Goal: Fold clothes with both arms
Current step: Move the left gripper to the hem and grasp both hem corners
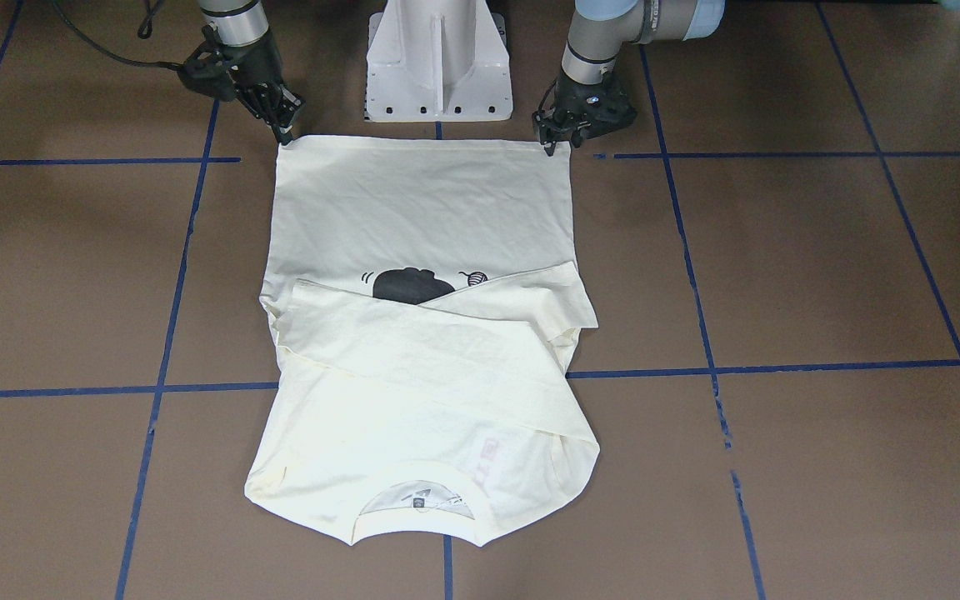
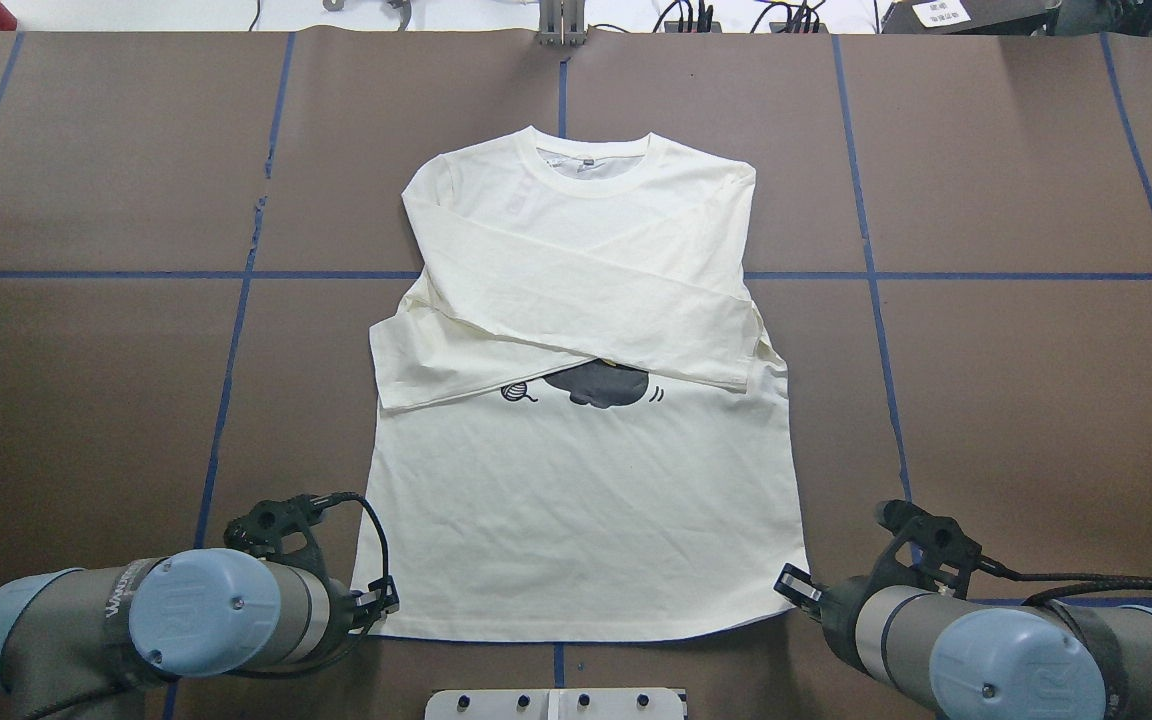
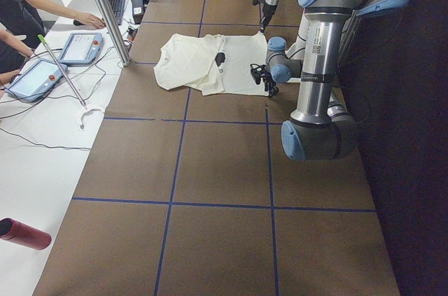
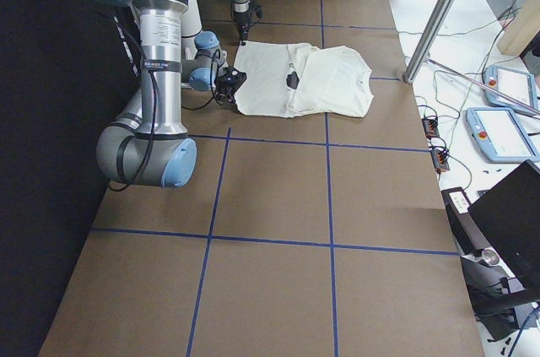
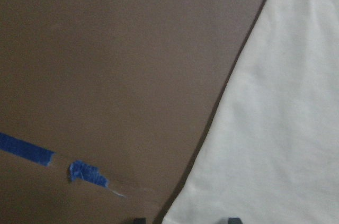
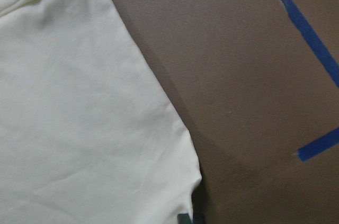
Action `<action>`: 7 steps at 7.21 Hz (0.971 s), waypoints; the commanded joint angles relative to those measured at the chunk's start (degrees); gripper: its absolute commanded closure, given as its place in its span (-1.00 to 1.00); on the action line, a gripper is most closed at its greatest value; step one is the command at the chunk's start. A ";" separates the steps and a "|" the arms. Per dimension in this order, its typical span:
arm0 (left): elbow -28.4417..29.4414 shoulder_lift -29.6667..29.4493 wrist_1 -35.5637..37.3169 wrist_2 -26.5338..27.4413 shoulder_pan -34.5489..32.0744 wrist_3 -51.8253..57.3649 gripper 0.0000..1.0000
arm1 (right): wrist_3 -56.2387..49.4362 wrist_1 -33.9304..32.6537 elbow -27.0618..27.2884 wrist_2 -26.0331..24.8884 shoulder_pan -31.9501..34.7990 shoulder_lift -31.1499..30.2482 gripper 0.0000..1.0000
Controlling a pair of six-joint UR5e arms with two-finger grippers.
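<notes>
A brown table crossed by a grid of blue tape lines fills the overhead view. A cream-white long-sleeved cotton T-shirt lies flat at the centre of that frame. Its ribbed round collar points to the top and its straight hem runs along the bottom. Both sleeves are folded in across the chest, one over the other. They cover most of the black cat print, whose lower part shows below them.

The grey metal left arm with light blue joint caps fills the lower left corner of the frame. The matching right arm fills the lower right. A white metal pedestal base stands at the top centre of the front-facing view, just clear of the hem.

The black two-finger left gripper sits at the hem corner right of centre in that view. In its wrist picture the fingertips stand apart, with the cloth's edge between them, so it is released. The black right gripper meets the hem corner left of centre. Its fingers are drawn together to a point and appear to pinch the T-shirt's corner.
</notes>
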 commanded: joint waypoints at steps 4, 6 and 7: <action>-3.32 -0.13 1.69 -0.39 0.08 0.00 1.00 | 0.00 0.05 0.09 0.00 0.04 0.09 1.00; -12.25 -0.13 9.92 -1.44 2.09 -1.05 1.00 | 0.00 0.05 5.06 0.18 -1.44 -3.40 1.00; -13.61 -0.04 10.57 -1.62 4.37 -3.41 1.00 | 0.00 0.05 9.01 0.18 -2.76 -7.26 1.00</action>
